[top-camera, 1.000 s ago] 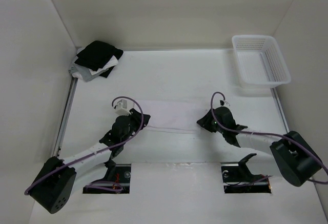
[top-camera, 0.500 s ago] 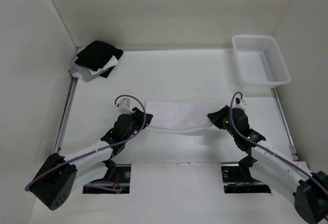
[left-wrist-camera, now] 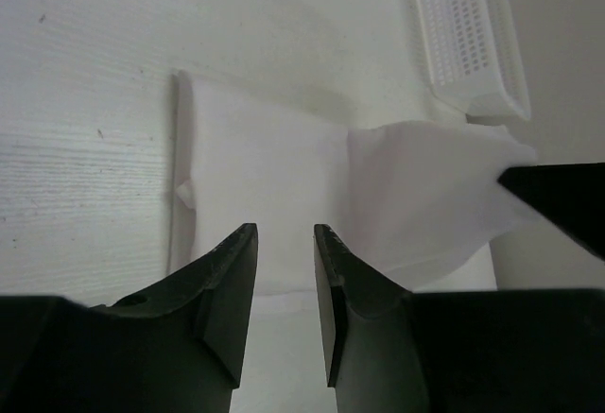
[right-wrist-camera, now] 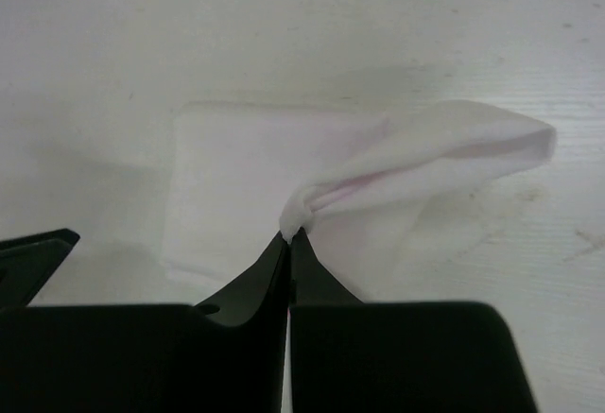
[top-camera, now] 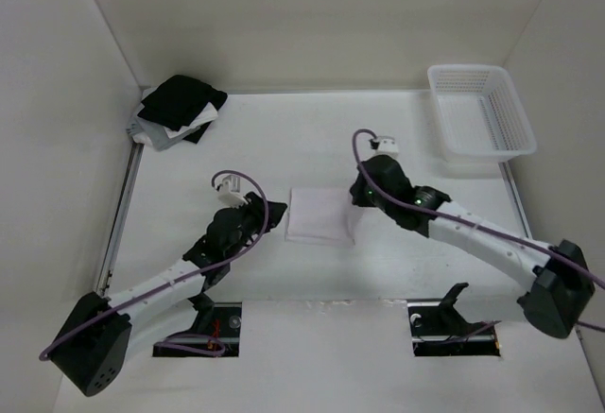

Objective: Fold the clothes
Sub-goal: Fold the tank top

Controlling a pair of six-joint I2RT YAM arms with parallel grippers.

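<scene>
The clothes [top-camera: 319, 216] are one white tank top, folded into a small rectangle at the table's middle. My right gripper [top-camera: 357, 196] is shut on a bunched edge of it [right-wrist-camera: 302, 210] and holds that end lifted, so a loose flap [right-wrist-camera: 454, 148] arches over the flat part [right-wrist-camera: 236, 177]. My left gripper [top-camera: 269, 216] hovers open at the garment's left end, its jaws [left-wrist-camera: 284, 233] apart with nothing between them, well above the table. The lifted flap [left-wrist-camera: 425, 186] shows in the left wrist view too.
A white mesh basket [top-camera: 480, 111] stands at the back right, also in the left wrist view [left-wrist-camera: 468, 35]. A pile of black, white and grey garments [top-camera: 177, 111] lies in the back left corner. Walls enclose the table on three sides.
My right gripper shut on the long strip's right end and carried it left over the rest, so the cloth is now about half as long. The left arm barely moved.
</scene>
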